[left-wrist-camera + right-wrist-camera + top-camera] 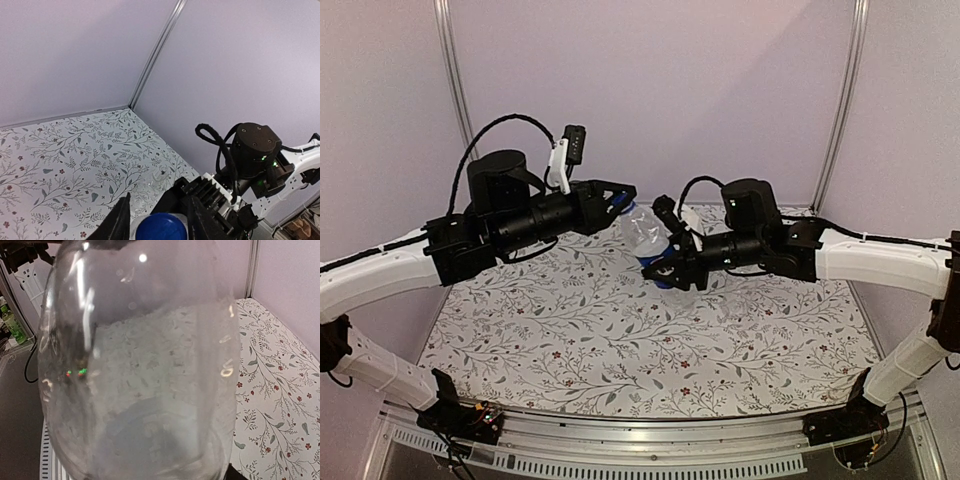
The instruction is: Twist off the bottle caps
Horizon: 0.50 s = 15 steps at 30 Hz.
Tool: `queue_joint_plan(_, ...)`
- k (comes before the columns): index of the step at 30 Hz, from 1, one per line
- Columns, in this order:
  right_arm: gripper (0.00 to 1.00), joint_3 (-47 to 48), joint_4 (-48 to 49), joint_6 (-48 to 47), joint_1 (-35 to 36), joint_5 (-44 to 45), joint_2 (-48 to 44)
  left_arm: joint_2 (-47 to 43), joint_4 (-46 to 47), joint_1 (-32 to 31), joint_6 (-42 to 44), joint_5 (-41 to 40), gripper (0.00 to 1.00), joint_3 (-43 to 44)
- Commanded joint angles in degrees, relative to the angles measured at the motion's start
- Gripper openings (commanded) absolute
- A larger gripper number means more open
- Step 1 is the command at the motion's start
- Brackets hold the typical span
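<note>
A clear bottle [645,235] with a blue label hangs tilted above the table, neck toward the left arm. My right gripper [670,266] is shut on its lower body; in the right wrist view the bottle [140,370] fills the frame and hides the fingers. The blue cap [161,228] sits on the neck between the fingers of my left gripper [160,220]. The jaws stand just off its sides, with a thin gap showing on the left. Another see-through bottle [160,176] lies on the cloth beyond.
The floral cloth [620,340] covers the table below both arms. Pale walls with metal posts [840,100] close in the back and sides. The right arm's wrist [255,155] and cable sit close in front of the left gripper.
</note>
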Motion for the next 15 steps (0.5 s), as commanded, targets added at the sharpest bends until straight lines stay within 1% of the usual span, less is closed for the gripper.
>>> queue_joint_plan(1, 0.47, 0.87, -0.78, -0.91, -0.27, -1.41, 0.43, -0.34, -0.82, -0.49, 1.33, -2.31, 0.44, 1.34)
queue_joint_plan(6, 0.47, -0.52, -0.6, -1.88, -0.27, -6.09, -0.27, -2.11, 1.25, -0.16, 6.21, 1.31, 0.67, 0.84)
queue_joint_plan(8, 0.47, -1.1, -0.47, -2.08, -0.27, -8.04, -0.51, -2.68, 1.28, 0.07, 7.98, 3.35, 0.74, 0.84)
queue_joint_plan(11, 0.47, -1.62, -0.33, -2.03, -0.27, -9.89, -0.9, -3.55, 1.35, 0.68, 10.01, 8.08, 0.81, 0.6)
queue_joint_plan(15, 0.47, -1.9, -0.33, -2.35, -0.27, -13.62, -1.07, -5.02, 1.91, 2.08, 12.59, 15.79, 0.87, -0.21)
